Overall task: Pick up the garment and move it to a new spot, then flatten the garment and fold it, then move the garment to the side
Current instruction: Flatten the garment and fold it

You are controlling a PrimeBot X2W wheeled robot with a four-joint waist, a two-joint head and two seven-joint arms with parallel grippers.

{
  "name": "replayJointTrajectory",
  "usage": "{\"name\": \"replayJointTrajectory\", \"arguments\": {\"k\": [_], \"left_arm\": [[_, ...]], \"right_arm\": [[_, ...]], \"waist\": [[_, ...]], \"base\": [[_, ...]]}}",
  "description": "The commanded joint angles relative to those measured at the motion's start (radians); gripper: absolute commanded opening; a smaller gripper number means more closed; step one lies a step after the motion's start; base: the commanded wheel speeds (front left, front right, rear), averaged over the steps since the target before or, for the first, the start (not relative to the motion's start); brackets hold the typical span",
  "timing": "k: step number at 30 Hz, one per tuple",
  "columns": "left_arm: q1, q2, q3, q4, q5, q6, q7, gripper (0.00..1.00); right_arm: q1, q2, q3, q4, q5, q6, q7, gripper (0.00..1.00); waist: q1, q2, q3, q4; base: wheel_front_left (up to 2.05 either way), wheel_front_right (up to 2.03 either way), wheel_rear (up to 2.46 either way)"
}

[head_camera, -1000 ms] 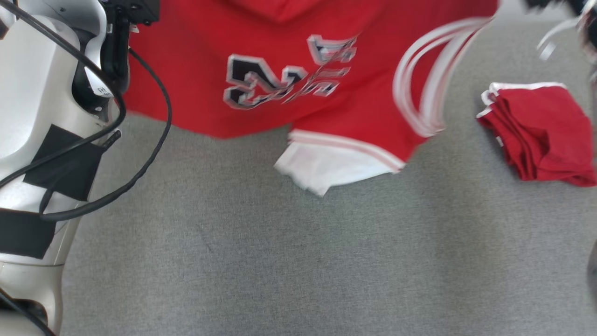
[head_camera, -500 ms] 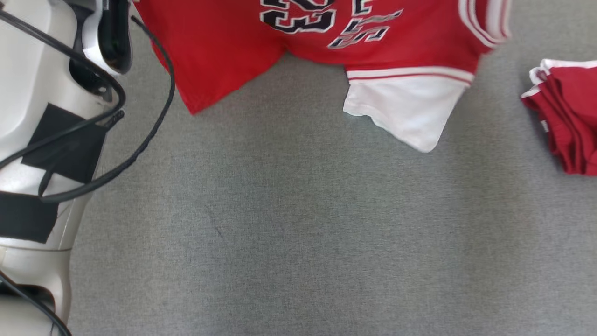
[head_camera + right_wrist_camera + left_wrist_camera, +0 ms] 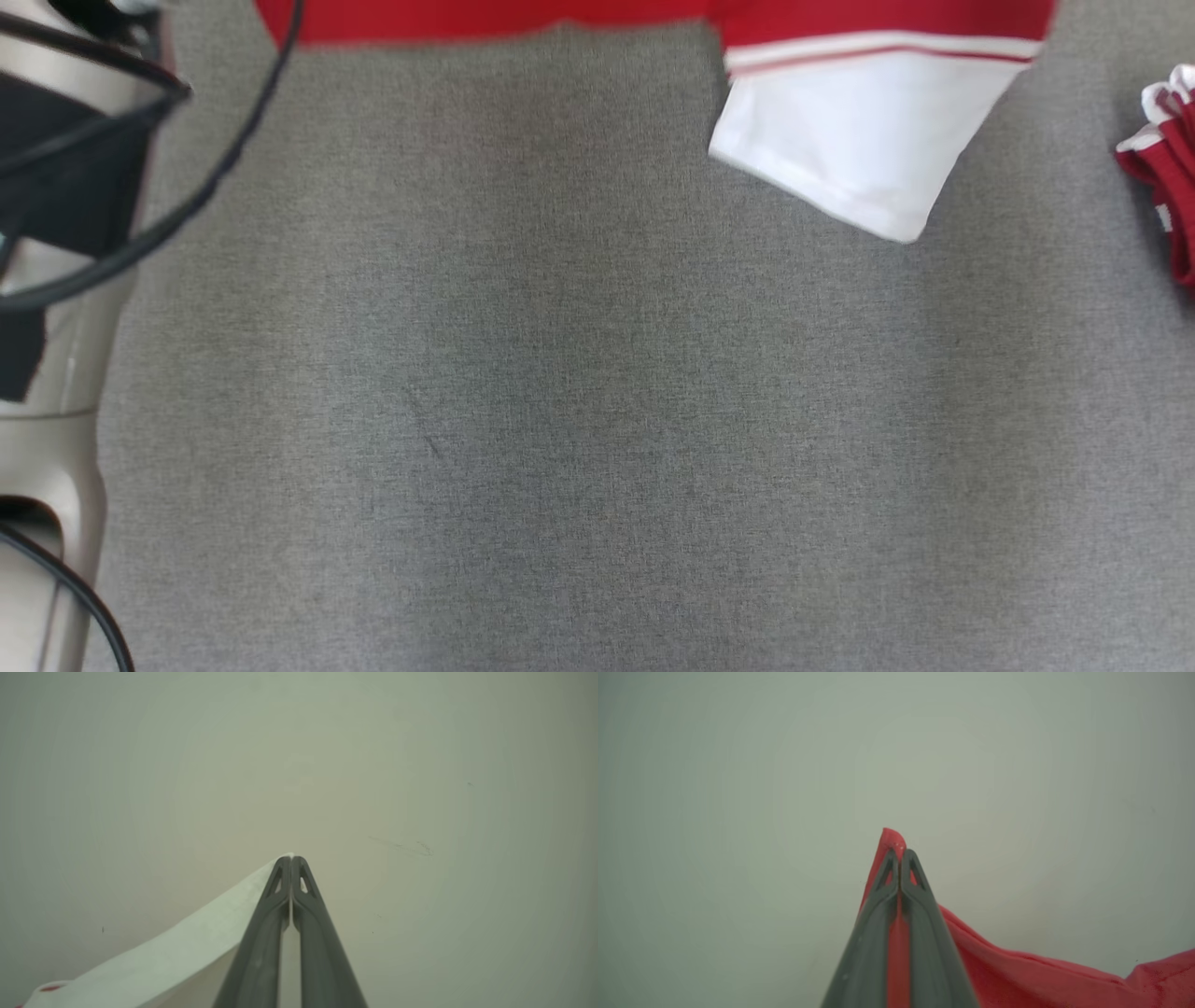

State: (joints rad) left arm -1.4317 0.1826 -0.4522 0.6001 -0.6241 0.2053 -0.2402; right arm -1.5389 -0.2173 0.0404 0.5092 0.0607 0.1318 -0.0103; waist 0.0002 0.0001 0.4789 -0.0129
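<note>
Soft, light jersey (image 3: pixel 845 121), drooping at the far side — the left gripper (image 3: pixel 900 854) is pinched on a red corner, the right gripper (image 3: pixel 290 858) on a white edge — sensible holds, I'd say.

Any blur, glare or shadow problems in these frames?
Head view: garment edge at the top smeared, grey surface sharp with a soft dark patch mid-frame. Left wrist view: hazy, dim corners, fingers soft. Right wrist view: same haze, no glare.

surface: grey cloth (image 3: pixel 597 420) | right edge: folded red-and-white pile (image 3: pixel 1167 163) | backdrop: pale wall (image 3: pixel 738 765)
</note>
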Motion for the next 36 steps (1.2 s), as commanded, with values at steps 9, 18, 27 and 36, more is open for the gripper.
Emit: {"name": "replayJointTrajectory", "arguments": {"k": [9,18,27,36], "left_arm": [[-0.053,-0.011,0.076,-0.091,0.072,0.011,-0.025,0.0],[0.001,-0.041,0.16,-0.16,0.153,-0.009,-0.026,0.0],[0.07,-0.061,0.165,-0.124,0.17,-0.089,-0.026,0.0],[0.19,-0.084,0.177,-0.159,0.119,-0.202,-0.018,0.0]], "right_arm": [[-0.129,0.003,-0.004,0.038,-0.086,-0.002,-0.114,0.0],[-0.23,0.023,0.015,0.093,-0.173,-0.002,-0.159,0.0],[-0.135,-0.023,0.082,0.11,-0.118,-0.002,-0.092,0.0],[0.2,-0.148,0.063,-0.301,0.058,-0.002,0.181,0.0]], "waist": [[-0.0002,-0.0001,0.073,0.005],[-0.0002,-0.0001,0.081,0.023],[-0.0002,-0.0001,0.156,0.025],[-0.0002,-0.0001,0.131,0.031]], "base": [[0.0,0.0,0.0],[0.0,0.0,0.0],[0.0,0.0,0.0],[0.0,0.0,0.0]]}}
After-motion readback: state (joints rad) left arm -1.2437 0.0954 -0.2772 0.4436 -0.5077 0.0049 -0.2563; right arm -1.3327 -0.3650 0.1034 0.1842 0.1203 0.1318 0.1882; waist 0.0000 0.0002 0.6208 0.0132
